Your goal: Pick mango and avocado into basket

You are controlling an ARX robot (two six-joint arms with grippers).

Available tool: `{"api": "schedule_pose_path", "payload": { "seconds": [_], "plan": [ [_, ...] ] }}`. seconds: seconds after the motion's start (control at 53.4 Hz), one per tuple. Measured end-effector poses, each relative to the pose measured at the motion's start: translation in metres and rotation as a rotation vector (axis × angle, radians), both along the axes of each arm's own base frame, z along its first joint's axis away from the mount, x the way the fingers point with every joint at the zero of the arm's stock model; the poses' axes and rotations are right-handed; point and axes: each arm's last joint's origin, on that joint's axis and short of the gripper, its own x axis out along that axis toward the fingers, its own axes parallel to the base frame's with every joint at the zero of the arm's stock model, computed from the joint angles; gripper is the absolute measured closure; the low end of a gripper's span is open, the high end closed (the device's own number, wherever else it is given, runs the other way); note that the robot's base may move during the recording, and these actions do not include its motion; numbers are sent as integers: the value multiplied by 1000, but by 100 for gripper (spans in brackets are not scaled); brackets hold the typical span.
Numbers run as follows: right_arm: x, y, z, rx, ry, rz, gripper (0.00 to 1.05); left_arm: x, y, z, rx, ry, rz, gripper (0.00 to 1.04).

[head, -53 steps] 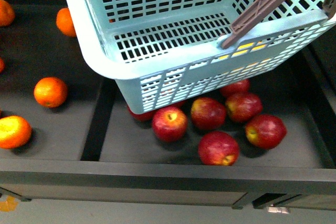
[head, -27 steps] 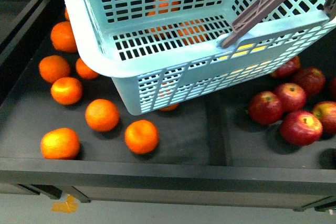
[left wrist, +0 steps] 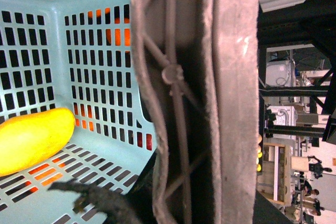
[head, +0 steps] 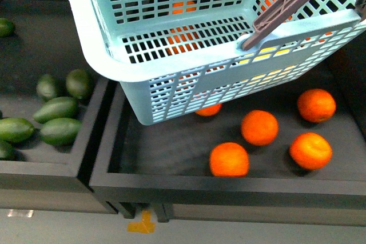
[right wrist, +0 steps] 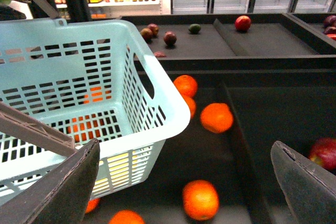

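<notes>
Several dark green oval avocados [head: 56,109] lie in a black bin [head: 46,171] beside the light turquoise slotted plastic basket [head: 103,55], seen from our front. Left wrist: the smooth yellow mango [left wrist: 31,139] lies inside it; the left jaws' state we cannot tell. Right wrist: the right gripper [right wrist: 185,148] has its jaws released, with the basket beside them.

- The right hand [right wrist: 186,145] is showing two fingers [right wrist: 58,192], both matte dark grey and wedge-shaped, narrowing to rounded tips.
- Their surfaces are looking plain and faintly grainy, with paler edges.
- In the left wrist view a black, ragged-edged strip [left wrist: 100,200] is showing; whether it is part of the robot is staying unclear.
</notes>
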Motion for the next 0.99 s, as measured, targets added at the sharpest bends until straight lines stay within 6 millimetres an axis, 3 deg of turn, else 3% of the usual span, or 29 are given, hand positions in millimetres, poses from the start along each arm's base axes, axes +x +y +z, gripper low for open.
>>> {"api": "schedule_pose_path", "payload": {
  "seconds": [0.992],
  "plan": [
    [0,0,0,0,2,1,9,0,0,0,1,-1,1,90]
  ]
}}
